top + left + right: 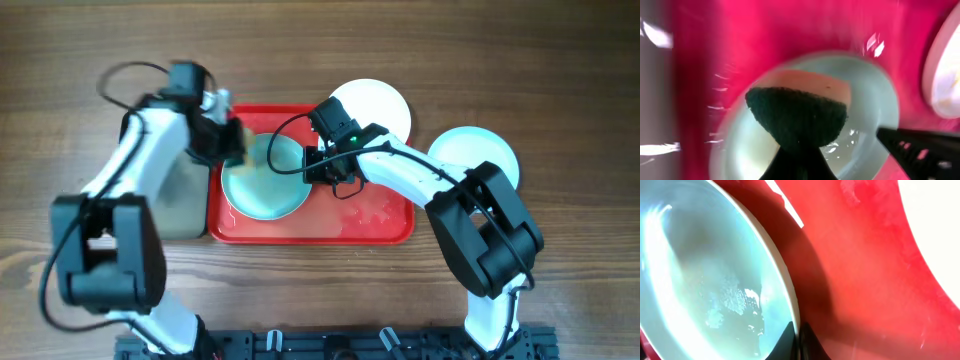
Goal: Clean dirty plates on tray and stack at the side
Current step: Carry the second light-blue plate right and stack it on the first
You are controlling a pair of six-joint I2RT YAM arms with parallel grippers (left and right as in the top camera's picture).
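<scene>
A pale aqua plate (265,180) lies on the red tray (370,225). My left gripper (222,140) is shut on a sponge (800,112) with a dark green scrub face and a tan back, held above the plate (870,115). My right gripper (322,168) is shut on the plate's right rim (785,290), one finger on each side of it. A white plate (380,105) lies on the tray's far right part, jutting over its far edge. A second aqua plate (475,150) lies on the table to the right.
A grey-brown tray or mat (180,200) lies left of the red tray, under my left arm. Wet smears show on the red tray floor (865,270). A dark rail (330,345) runs along the table's front edge.
</scene>
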